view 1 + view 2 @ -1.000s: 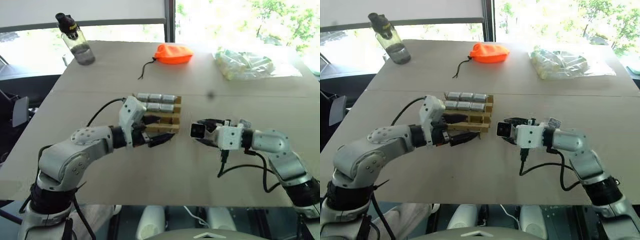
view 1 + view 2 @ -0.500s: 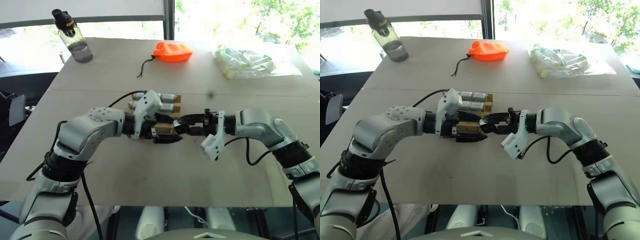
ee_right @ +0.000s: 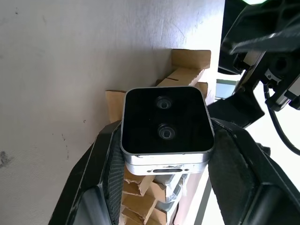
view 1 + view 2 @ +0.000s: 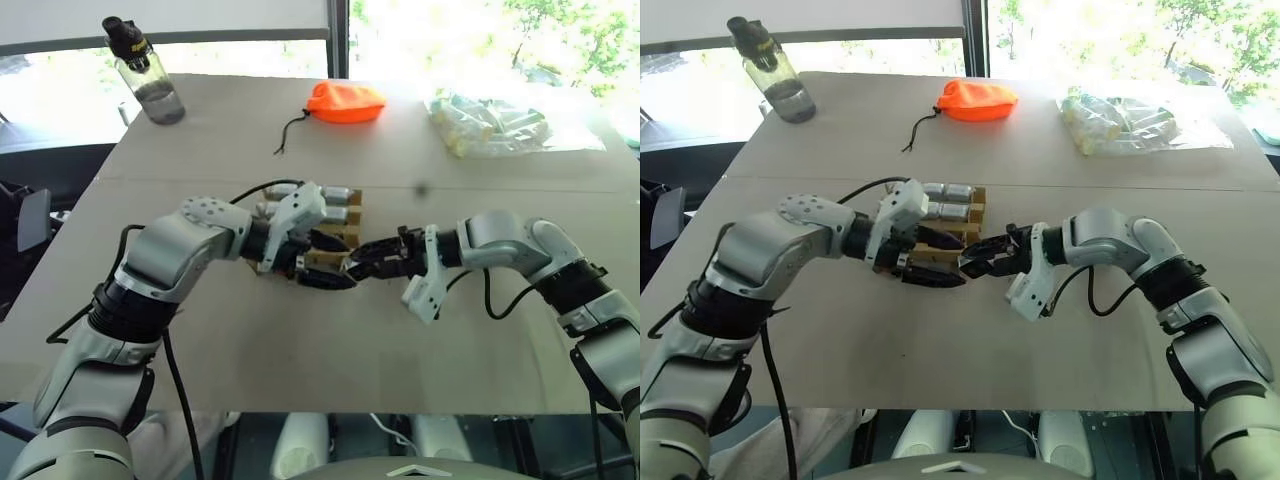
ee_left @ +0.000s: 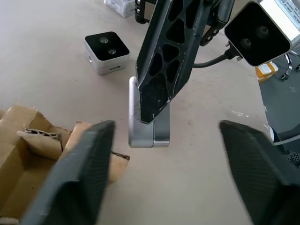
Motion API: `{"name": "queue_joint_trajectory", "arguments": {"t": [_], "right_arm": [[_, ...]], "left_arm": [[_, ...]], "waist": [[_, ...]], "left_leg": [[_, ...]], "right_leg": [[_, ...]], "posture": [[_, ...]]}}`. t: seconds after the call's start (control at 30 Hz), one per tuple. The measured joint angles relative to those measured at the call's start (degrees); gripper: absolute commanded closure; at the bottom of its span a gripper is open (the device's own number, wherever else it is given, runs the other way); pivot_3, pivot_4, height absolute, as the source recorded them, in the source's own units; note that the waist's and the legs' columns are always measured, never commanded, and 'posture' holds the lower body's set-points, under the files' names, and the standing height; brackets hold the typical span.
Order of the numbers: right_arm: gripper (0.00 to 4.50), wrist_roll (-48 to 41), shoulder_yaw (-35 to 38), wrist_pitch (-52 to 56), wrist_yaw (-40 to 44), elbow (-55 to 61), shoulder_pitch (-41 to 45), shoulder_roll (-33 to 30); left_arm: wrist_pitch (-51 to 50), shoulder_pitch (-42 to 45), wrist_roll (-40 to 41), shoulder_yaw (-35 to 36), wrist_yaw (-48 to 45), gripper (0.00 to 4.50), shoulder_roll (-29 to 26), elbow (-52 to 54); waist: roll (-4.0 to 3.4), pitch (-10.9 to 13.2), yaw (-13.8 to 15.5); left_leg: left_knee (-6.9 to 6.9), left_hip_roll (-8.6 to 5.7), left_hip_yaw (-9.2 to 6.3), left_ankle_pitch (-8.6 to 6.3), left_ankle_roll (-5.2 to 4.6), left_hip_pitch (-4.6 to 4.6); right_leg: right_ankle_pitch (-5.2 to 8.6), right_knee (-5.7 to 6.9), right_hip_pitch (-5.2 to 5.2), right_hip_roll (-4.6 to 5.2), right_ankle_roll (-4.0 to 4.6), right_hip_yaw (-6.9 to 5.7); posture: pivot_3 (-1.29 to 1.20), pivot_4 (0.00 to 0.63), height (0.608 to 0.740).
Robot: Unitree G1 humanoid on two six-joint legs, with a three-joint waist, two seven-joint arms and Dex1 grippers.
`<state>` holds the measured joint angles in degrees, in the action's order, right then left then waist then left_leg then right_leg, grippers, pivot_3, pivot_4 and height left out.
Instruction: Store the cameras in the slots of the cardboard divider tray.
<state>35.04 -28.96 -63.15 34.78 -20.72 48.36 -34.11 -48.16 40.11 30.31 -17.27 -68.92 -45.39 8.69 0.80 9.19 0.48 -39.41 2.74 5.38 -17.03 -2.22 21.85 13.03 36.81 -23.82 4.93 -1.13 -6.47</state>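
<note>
Right claw (image 3: 164,187) clenched on a camera (image 3: 164,123), just off the cardboard divider tray (image 3: 187,65) edge. Left claw (image 5: 164,150) spread open either side of it. Camera looks rigid, light, smooth-sided; best pinched across flat sides, clear of the black lens face.

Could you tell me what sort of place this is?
Probably an office or lab workspace by a window: a plain table beside glass with trees outside, a water bottle, and a cardboard tray part-filled with small cameras.

Silver-grey camera (image 3: 165,129) with glossy black face, tan cardboard divider tray (image 4: 345,232), bright orange pouch (image 4: 345,103), possibly smoke-tinted bottle (image 4: 150,85).
</note>
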Motion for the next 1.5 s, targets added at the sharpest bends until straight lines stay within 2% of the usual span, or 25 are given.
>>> {"name": "queue_joint_trajectory", "arguments": {"t": [0.13, 0.27, 0.3, 0.33, 0.37, 0.4, 0.43, 0.5, 0.7, 0.9, 1.07, 1.13, 1.27, 1.5], "right_arm": [[2.54, 0.2, -0.4, 0.1, -0.1, -0.5, 0.1, 0.6], [2.54, 0.2, -0.4, 0.5, -0.1, -0.6, 0.1, 0.2], [1.49, 0.2, -0.4, 0.7, -0.1, -0.6, 0.1, 0.0], [1.22, 0.0, -0.4, 0.9, -0.1, -0.5, 0.1, 0.0], [0.60, -0.9, -0.4, 1.2, 0.0, -0.1, 0.0, 0.0], [0.23, -1.4, -0.4, 1.5, 0.0, 0.2, -0.1, 0.0], [0.11, -3.5, -0.4, 2.7, 0.7, 0.9, -0.6, 0.1], [0.11, -5.0, -0.4, 4.0, 1.4, 1.4, -1.0, 0.1], [0.11, -18.6, 0.5, 13.0, 7.0, 5.9, -8.7, -3.0], [0.11, -39.7, 5.5, 32.7, 13.8, 14.9, -24.0, -6.4], [0.11, -59.7, 12.9, 51.6, 17.5, 25.9, -33.1, -7.6], [0.11, -66.1, 16.2, 56.7, 17.3, 29.9, -36.5, -6.1], [0.11, -69.4, 18.5, 62.1, 15.9, 32.7, -41.1, -2.7], [0.11, -67.7, 19.6, 63.3, 14.9, 37.8, -50.6, 0.3]], "left_arm": [[0.2, 0.3, -2.2, 0.0, 0.7, 3.85, 0.7, -0.9], [0.5, 0.5, -3.5, 0.0, 0.9, 3.82, 1.8, -1.2], [0.6, 0.6, -3.9, 0.0, 0.9, 3.82, 2.3, -1.5], [0.6, 0.6, -4.0, -0.1, 0.9, 3.82, 2.5, -1.7], [0.8, 0.7, -4.3, -0.2, 0.8, 3.82, 3.1, -1.9], [0.8, 0.7, -4.3, -0.3, 0.6, 3.82, 3.3, -2.0], [1.4, 0.9, -4.5, -0.4, 0.3, 3.82, 3.4, -2.4], [2.2, 1.2, -5.0, -0.4, 0.0, 3.82, 3.4, -2.8], [11.4, 2.8, -7.8, 1.7, -3.8, 3.82, 1.4, -8.8], [27.5, 4.9, -11.0, 5.9, -12.4, 3.82, -4.1, -20.3], [41.0, 11.3, -16.9, 5.0, -21.1, 3.82, -8.0, -37.3], [46.9, 13.8, -17.6, 1.8, -22.7, 3.82, -9.2, -42.6], [55.6, 16.4, -16.8, -5.0, -23.3, 3.82, -9.8, -49.5], [65.1, 21.4, -17.2, -10.2, -23.4, 3.82, -7.0, -60.0]], "waist": [[0.00, 0.0, 0.0], [0.00, 0.0, 0.0], [0.00, 0.0, 0.0], [0.00, 0.0, 0.0], [0.00, 0.0, 0.0], [0.00, 0.0, 0.0], [0.00, 0.0, 0.0], [0.00, 0.0, 0.0], [0.00, 0.0, 0.2], [0.01, 0.0, 0.2], [0.03, 0.0, 0.2], [0.05, 0.0, 0.3], [0.07, 0.0, 0.5], [0.16, 0.1, 0.4]], "left_leg": [[-0.03, 0.00, -0.03, 0.00, 0.00, 0.00], [-0.03, 0.02, -0.05, 0.00, 0.00, 0.01], [-0.03, 0.02, -0.03, 0.00, 0.00, 0.01], [-0.03, 0.02, -0.02, 0.00, 0.00, 0.01], [-0.03, 0.02, -0.04, 0.00, 0.00, 0.01], [-0.03, 0.02, -0.04, 0.00, 0.00, 0.01], [-0.03, 0.02, -0.05, 0.00, 0.00, 0.01], [-0.04, 0.02, -0.07, 0.00, 0.00, 0.01], [-0.05, 0.00, 0.11, 0.00, -0.01, 0.04], [-0.04, -0.02, 0.15, 0.00, -0.01, 0.06], [-0.07, -0.02, 0.14, -0.01, -0.03, 0.03], [-0.06, -0.01, 0.10, -0.01, -0.03, 0.05], [-0.08, -0.07, 0.12, -0.06, -0.12, 0.13], [-0.11, -0.10, 0.13, -0.10, -0.19, 0.15]], "right_leg": [[0.00, 0.03, 0.00, 0.00, 0.00, 0.00], [0.00, 0.02, 0.00, 0.02, 0.00, 0.02], [0.00, 0.02, 0.00, 0.02, 0.00, 0.00], [0.00, 0.02, 0.00, 0.02, 0.00, 0.00], [0.00, 0.02, 0.00, 0.02, 0.00, 0.00], [0.00, 0.02, 0.00, 0.01, 0.00, 0.00], [0.00, 0.03, 0.00, 0.02, 0.00, 0.01], [0.00, 0.03, 0.00, 0.01, 0.00, 0.00], [-0.01, 0.02, 0.00, 0.02, 0.01, -0.05], [-0.01, 0.01, 0.00, 0.01, 0.01, -0.11], [-0.01, 0.04, 0.01, -0.04, 0.00, -0.12], [-0.01, 0.04, 0.01, -0.04, 0.01, -0.13], [-0.01, 0.03, -0.02, 0.02, 0.01, -0.14], [-0.01, 0.02, -0.03, 0.03, -0.01, -0.13]], "posture": [[0.00, 0.150, 0.726], [0.00, 0.150, 0.726], [0.00, 0.150, 0.726], [0.00, 0.150, 0.726], [0.00, 0.150, 0.726], [0.00, 0.150, 0.726], [0.00, 0.150, 0.726], [0.00, 0.150, 0.726], [0.00, 0.150, 0.726], [0.00, 0.150, 0.726], [0.00, 0.150, 0.726], [0.00, 0.150, 0.726], [0.00, 0.150, 0.726], [0.00, 0.150, 0.726]]}}
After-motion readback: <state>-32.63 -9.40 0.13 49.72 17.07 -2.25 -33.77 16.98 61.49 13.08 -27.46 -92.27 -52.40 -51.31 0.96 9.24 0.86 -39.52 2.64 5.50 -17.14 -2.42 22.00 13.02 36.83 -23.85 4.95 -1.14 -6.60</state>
